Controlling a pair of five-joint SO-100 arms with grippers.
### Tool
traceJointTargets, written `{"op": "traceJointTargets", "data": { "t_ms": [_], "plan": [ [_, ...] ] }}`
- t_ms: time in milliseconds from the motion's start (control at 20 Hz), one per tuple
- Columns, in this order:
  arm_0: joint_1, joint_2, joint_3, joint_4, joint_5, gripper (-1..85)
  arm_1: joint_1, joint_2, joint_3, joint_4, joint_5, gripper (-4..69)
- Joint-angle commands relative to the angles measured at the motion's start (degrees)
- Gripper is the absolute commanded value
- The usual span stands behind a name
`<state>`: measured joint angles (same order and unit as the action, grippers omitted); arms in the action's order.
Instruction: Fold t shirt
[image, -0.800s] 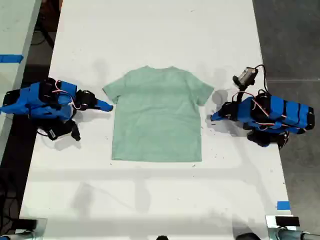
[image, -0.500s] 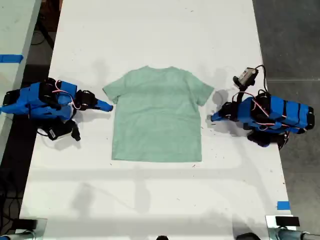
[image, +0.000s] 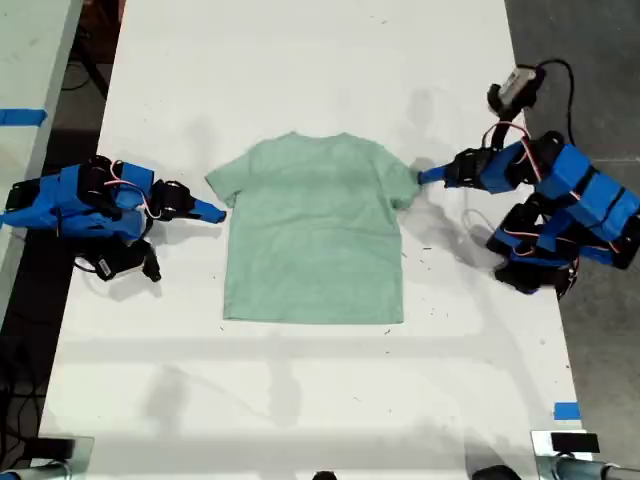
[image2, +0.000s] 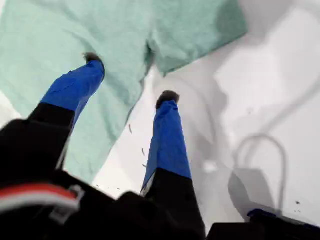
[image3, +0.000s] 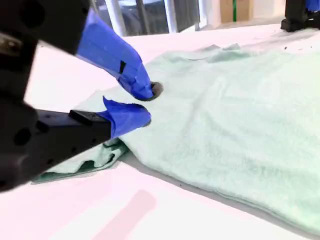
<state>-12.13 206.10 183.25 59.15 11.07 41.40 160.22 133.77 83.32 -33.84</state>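
T shirt (image: 315, 235) lies flat, mid-surface (image: 300, 60). In the exterior view, my first gripper (image: 428, 177) hangs at its 2 o'clock sleeve (image: 400, 185), jaws wide apart and empty. My second gripper (image: 212, 212) sits low at 9 o'clock, jaws nearly together, gripping nothing I can see. Likely risks are pinching only the top layer, or one arm pulling alone and dragging the cloth askew.
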Motion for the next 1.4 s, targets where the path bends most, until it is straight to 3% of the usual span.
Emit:
{"op": "traceJointTargets", "data": {
  "t_ms": [0, 150, 300, 550, 800, 850, 900, 1150, 1350],
  "plan": [
    [-0.4, 0.4, 0.4, 0.2, 0.3, 3.9, 7.8, -4.7, 3.0, -11.3, -4.3, 23.7],
    [-0.4, 0.4, 0.4, 0.2, 0.3, 3.9, 11.5, -9.0, 16.0, -27.6, -3.6, 20.4],
    [-0.4, 0.4, 0.4, 0.2, 0.3, 3.9, 11.5, -12.7, 17.2, -31.4, -3.9, 19.6],
    [-0.4, 0.4, 0.4, 0.2, 0.3, 3.9, 11.9, -22.2, 8.9, -30.6, -5.8, 23.3],
    [-0.4, 0.4, 0.4, 0.2, 0.3, 3.9, 10.5, -46.1, -2.9, -31.7, -7.9, 26.2],
    [-0.4, 0.4, 0.4, 0.2, 0.3, 3.9, 10.4, -48.1, -4.0, -31.3, -7.9, 20.4],
    [-0.4, 0.4, 0.4, 0.2, 0.3, 3.9, 10.9, -48.3, -3.7, -31.2, -7.2, 1.9],
    [-0.4, 0.4, 0.4, 0.2, 0.3, 3.9, 10.0, -39.9, -3.2, -28.3, -6.7, 1.2],
    [-0.4, 0.4, 0.4, 0.2, 0.3, 3.9, -4.1, -37.0, -21.9, -18.9, -6.2, 1.2]
  ]
}}
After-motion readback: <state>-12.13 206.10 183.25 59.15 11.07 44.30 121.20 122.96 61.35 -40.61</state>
